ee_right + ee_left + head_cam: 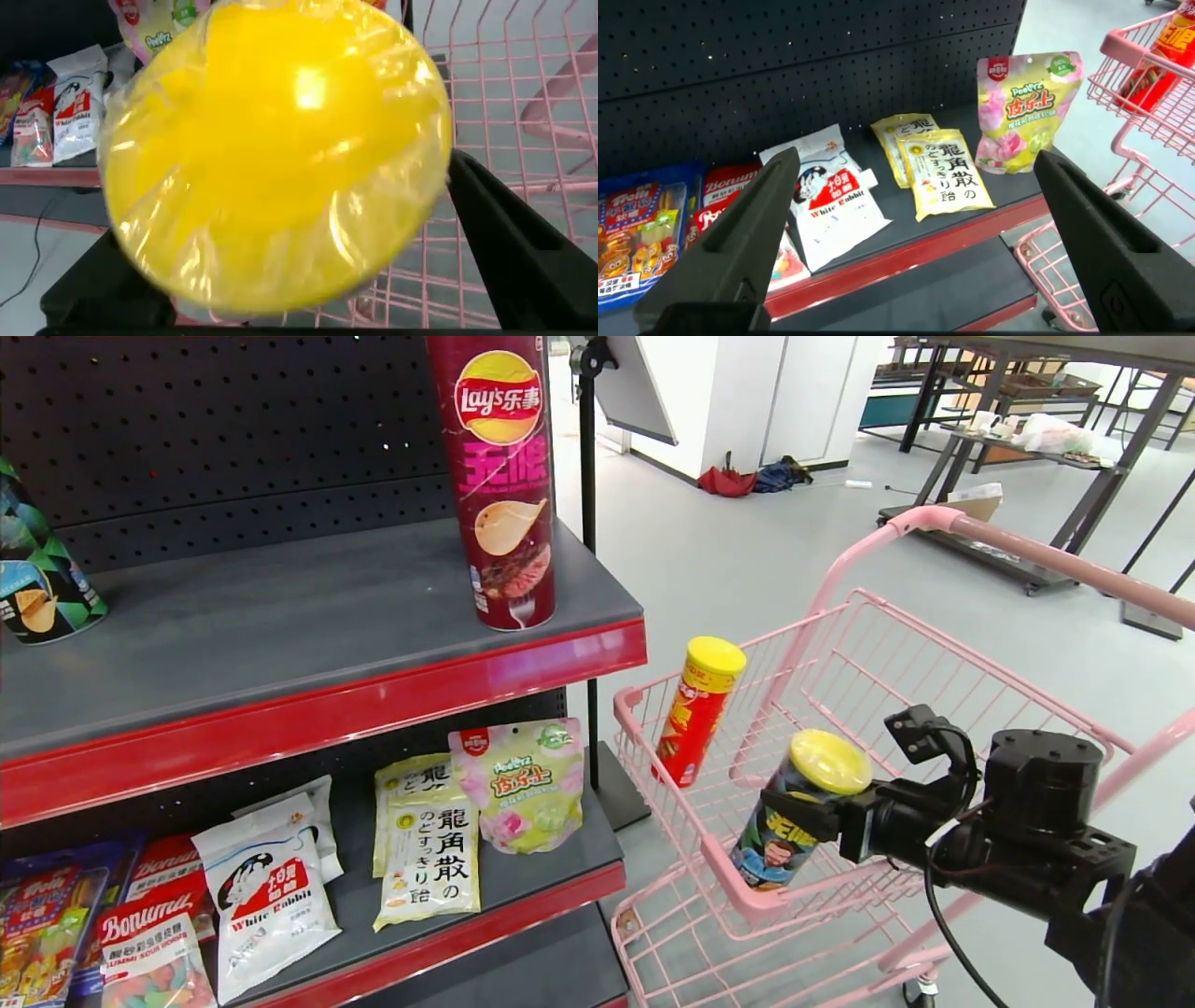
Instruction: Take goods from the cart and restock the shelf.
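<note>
The right claw (pixel 805 807) was open around a dark can (pixel 777 847) with a yellow lid, at the near rim of the pink cart (pixel 738 889).

The dark can was tilted, its lid toward the claw and its lower end just behind that rim, inside the basket. A little farther in the cart, a red can (pixel 695 714) with a yellow lid leaned at the corner nearest to the shelf. The left claw (pixel 915 161) was open, with nothing between its fingers, in front of the lower shelf (pixel 523 887), where a white bag (pixel 271 896), two yellow candy bags (pixel 429 845) and a pink-green pouch (pixel 523 784) lay side by side. On the upper shelf (pixel 280 616) a tall maroon can (pixel 504 485) stood upright near the front right corner, well apart from a dark green can (pixel 37 569) at the left end.
</note>
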